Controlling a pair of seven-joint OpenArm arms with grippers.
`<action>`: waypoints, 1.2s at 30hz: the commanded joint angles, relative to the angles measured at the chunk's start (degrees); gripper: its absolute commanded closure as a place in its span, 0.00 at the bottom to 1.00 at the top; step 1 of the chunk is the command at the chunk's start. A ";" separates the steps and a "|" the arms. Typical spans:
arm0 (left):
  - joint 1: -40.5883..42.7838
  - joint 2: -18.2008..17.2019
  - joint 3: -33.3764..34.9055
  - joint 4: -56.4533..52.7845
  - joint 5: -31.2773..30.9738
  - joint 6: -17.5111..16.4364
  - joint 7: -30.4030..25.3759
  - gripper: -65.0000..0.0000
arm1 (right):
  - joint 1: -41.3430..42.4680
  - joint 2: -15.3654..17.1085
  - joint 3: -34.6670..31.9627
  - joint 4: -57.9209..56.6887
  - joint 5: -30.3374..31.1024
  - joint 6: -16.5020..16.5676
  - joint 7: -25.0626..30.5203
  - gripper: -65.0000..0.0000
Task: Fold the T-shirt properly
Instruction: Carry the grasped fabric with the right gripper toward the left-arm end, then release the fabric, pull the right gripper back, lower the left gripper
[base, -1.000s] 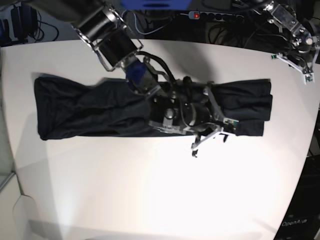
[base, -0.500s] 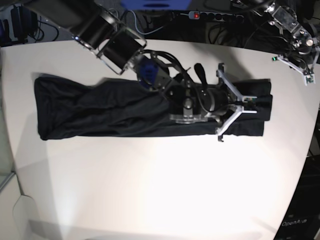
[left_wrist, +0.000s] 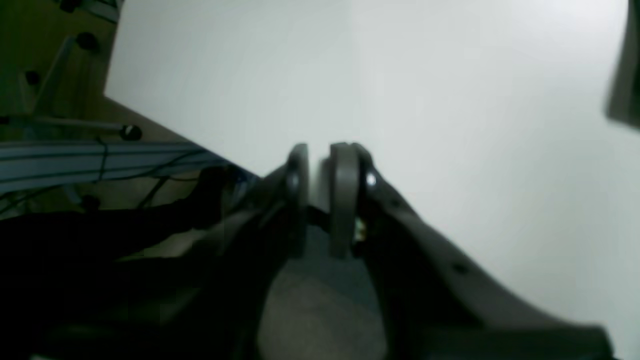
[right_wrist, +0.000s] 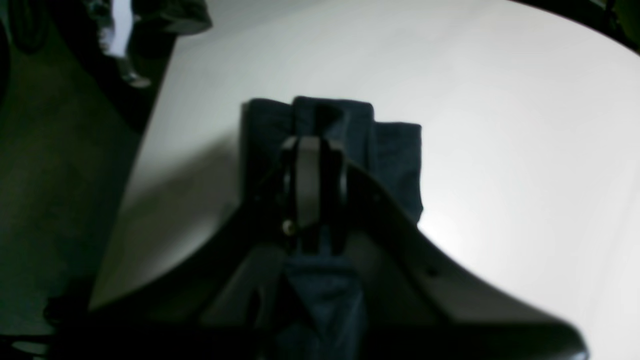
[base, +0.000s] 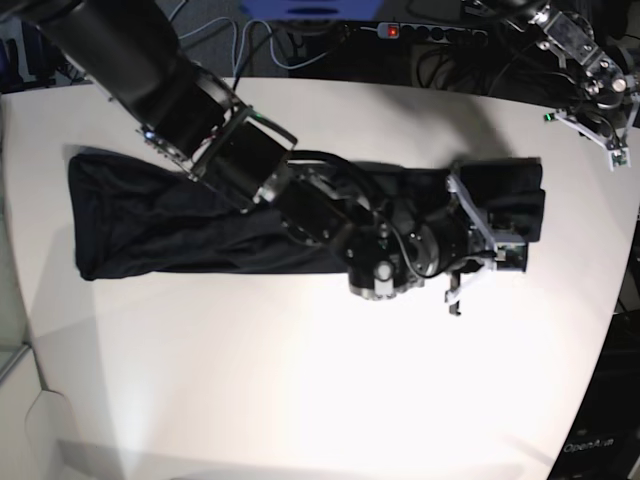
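Black T-shirt (base: 170, 220) lies flat on white tabletop (base: 300, 380), folded into a long band running left-right in base view. Right arm reaches across over it, w/ right pincer (base: 478, 268) held well above the shirt's right end. Right wrist view: right pincer (right_wrist: 310, 165) w/ jaws together, dark shirt cloth (right_wrist: 395, 155) beneath and past the tips; can't tell if any cloth is pinched. Left pincer (base: 600, 120) sits at tabletop's far right corner, well apart from shirt. Left wrist view: left pincer (left_wrist: 320, 175) nearly together, narrow gap, nothing in it, bare tabletop (left_wrist: 450, 100) below.
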 joint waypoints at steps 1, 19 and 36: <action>0.62 0.68 0.17 -0.87 1.78 -1.30 4.33 0.88 | 1.86 -0.92 0.27 0.50 1.26 -0.07 1.94 1.00; 0.44 2.53 3.77 -0.87 1.78 -1.30 4.42 0.88 | 0.54 -0.92 -1.05 -2.93 1.43 -3.11 2.12 1.00; 0.88 2.62 3.77 -0.78 1.78 -1.30 4.42 0.88 | -1.66 -0.92 -5.53 -2.49 1.43 -3.37 4.93 1.00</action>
